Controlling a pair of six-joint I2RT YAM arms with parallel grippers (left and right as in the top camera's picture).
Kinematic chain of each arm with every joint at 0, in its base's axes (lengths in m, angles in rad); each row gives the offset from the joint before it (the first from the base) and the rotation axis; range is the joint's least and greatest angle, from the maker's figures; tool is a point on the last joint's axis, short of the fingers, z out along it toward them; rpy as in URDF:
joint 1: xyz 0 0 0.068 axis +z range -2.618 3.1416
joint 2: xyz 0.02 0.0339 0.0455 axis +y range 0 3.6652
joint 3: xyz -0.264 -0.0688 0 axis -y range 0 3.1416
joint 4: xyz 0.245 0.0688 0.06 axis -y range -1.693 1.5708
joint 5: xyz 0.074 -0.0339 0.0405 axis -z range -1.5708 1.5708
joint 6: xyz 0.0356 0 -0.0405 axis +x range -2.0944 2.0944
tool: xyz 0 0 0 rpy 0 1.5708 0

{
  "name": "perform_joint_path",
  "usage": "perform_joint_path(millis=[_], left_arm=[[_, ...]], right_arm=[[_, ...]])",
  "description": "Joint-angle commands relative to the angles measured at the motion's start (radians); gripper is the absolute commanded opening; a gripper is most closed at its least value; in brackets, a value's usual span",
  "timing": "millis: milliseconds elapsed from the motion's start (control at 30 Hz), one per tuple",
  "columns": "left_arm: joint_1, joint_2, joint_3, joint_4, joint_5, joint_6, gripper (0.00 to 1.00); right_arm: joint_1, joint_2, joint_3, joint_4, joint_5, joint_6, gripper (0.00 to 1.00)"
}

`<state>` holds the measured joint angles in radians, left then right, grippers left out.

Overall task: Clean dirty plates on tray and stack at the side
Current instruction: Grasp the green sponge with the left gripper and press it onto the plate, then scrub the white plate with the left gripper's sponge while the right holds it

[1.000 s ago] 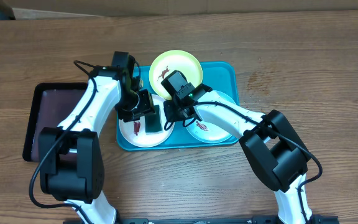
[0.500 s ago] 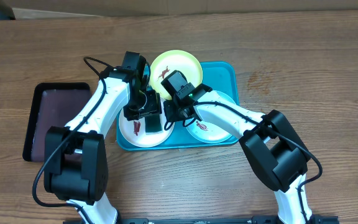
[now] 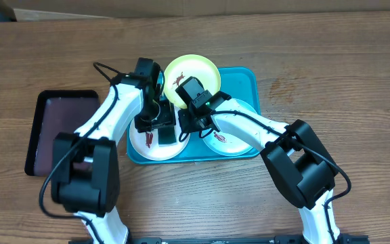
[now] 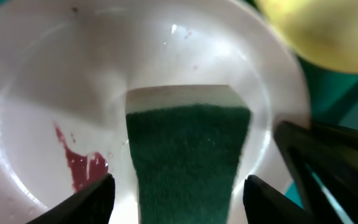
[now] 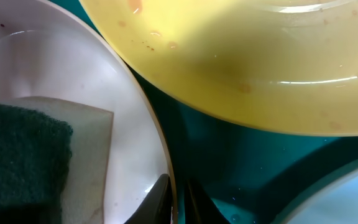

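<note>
The turquoise tray (image 3: pixel 246 78) holds three plates. The white plate (image 3: pixel 143 146) lies front left with a red smear (image 4: pixel 76 165). The yellow-green plate (image 3: pixel 196 68) is at the back and the light blue plate (image 3: pixel 230 143) at the right. A green sponge (image 3: pixel 166 134) lies in the white plate. My left gripper (image 3: pixel 160 125) is open, with a finger on each side of the sponge (image 4: pixel 188 149) and gaps on both sides. My right gripper (image 3: pixel 183 125) is shut on the white plate's right rim (image 5: pixel 166 174).
A smaller black tray (image 3: pixel 51 129) lies on the wooden table to the left of the turquoise tray. The yellow-green plate (image 5: pixel 241 56) overhangs close above the white plate's rim. Both arms crowd the tray's left half.
My left arm has lowered its gripper a little over the white plate and around the sponge. The sponge, plates and right arm have not moved.
</note>
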<state>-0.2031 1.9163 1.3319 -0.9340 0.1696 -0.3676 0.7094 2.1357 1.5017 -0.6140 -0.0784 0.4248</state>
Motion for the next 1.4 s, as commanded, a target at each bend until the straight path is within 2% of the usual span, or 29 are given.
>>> perform_joint_path(millis=[0, 133, 200, 267, 400, 533, 567, 633, 667, 767, 800, 1033, 1233, 1367], left_arm=[[-0.001, 0.062, -0.004, 0.004, 0.035, -0.01, 0.66], [0.0, 0.11, -0.004, 0.012, 0.033, -0.01, 0.61], [0.0, 0.12, -0.004, 0.016, 0.029, -0.004, 0.44], [0.0, 0.118, -0.002, 0.018, 0.014, -0.003, 0.38], [0.0, 0.116, 0.022, -0.01, -0.018, -0.003, 0.36], [0.0, 0.116, 0.059, -0.047, -0.024, -0.003, 0.29], [0.0, 0.116, 0.069, -0.056, -0.024, -0.003, 0.25], [0.0, 0.116, 0.089, -0.074, -0.023, -0.003, 0.23], [0.0, 0.116, 0.095, -0.076, -0.023, -0.003, 0.17], [0.0, 0.117, 0.097, -0.072, -0.037, -0.008, 0.12], [0.0, 0.118, 0.095, -0.072, -0.051, -0.02, 0.05], [0.0, 0.118, 0.013, 0.008, -0.151, -0.042, 0.04], [0.006, 0.118, -0.119, 0.075, -0.372, -0.068, 0.04], [0.009, 0.118, -0.131, 0.037, -0.525, -0.068, 0.04]], right_arm=[[0.0, 0.009, -0.005, 0.004, 0.006, 0.001, 0.11], [0.0, 0.009, -0.005, 0.004, 0.006, 0.001, 0.11], [0.0, 0.009, -0.005, 0.003, 0.006, 0.001, 0.11], [0.0, 0.009, -0.005, 0.003, 0.006, 0.001, 0.11], [0.0, 0.009, -0.005, 0.004, 0.006, 0.001, 0.11], [0.0, 0.009, -0.005, 0.004, 0.006, 0.001, 0.11], [0.0, 0.009, -0.005, 0.004, 0.006, 0.001, 0.11], [0.0, 0.009, -0.005, 0.005, 0.006, 0.001, 0.11], [0.0, 0.009, -0.005, 0.005, 0.007, 0.001, 0.11], [0.0, 0.009, -0.005, 0.007, 0.006, 0.001, 0.11], [0.0, 0.009, -0.005, 0.006, 0.006, 0.001, 0.11], [0.0, 0.009, -0.005, 0.0, 0.006, 0.001, 0.1], [0.0, 0.009, -0.005, -0.006, 0.006, 0.001, 0.1], [0.0, 0.009, -0.005, 0.0, 0.007, 0.001, 0.1]])
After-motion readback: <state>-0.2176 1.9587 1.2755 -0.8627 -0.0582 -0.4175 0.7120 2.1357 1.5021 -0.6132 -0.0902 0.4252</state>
